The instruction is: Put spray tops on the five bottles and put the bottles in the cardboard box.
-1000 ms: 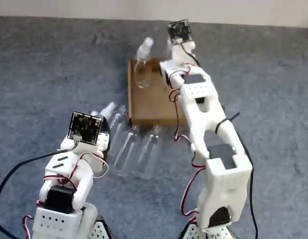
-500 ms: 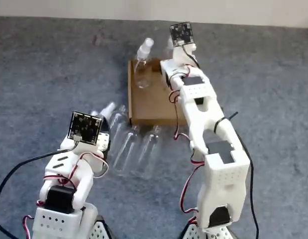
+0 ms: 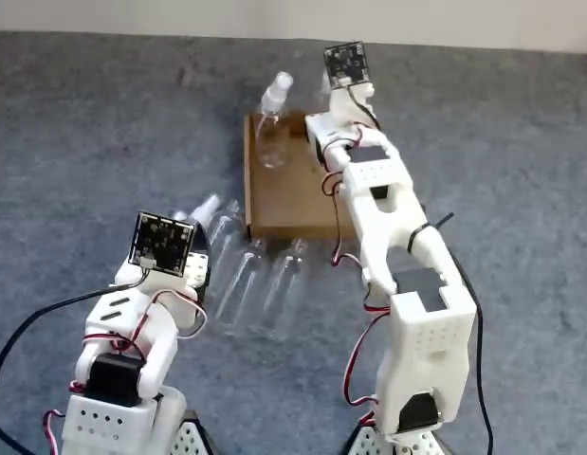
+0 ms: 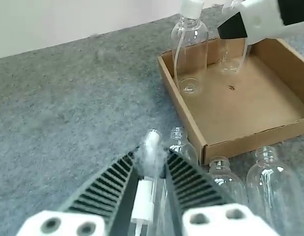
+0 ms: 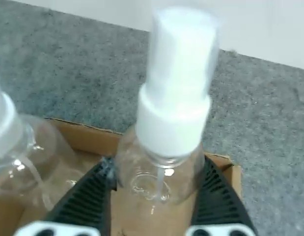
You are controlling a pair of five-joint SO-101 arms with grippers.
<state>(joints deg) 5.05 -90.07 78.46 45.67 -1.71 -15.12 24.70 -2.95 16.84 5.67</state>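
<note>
While the right gripper (image 5: 156, 196) holds a capped bottle (image 5: 164, 169) upright over the 1 o'clock corner of the cardboard box (image 3: 288, 204), its fingers press against the bottle's two sides below the shoulder. Whether the base rests on the box floor cannot be told. A second capped bottle (image 3: 271, 128) stands at the box's 11 o'clock corner, near the held one but apart from it. At 6 to 7 o'clock of the box, three uncapped bottles (image 4: 223, 172) lie side by side on the grey carpet (image 3: 103, 114), necks toward the box wall. The left gripper (image 4: 152, 156) hangs above them, fingers pinching a white spray top (image 4: 143, 199).

The likeliest slip is at the release. If the fingers spread while the bottle hangs clear of the floor or leans, it could topple and knock its neighbour over. A finger lifting out could also catch the pump head and drag the bottle. On the left side, the lying bottles are round and unheld, so a push with the spray top may roll one away.
</note>
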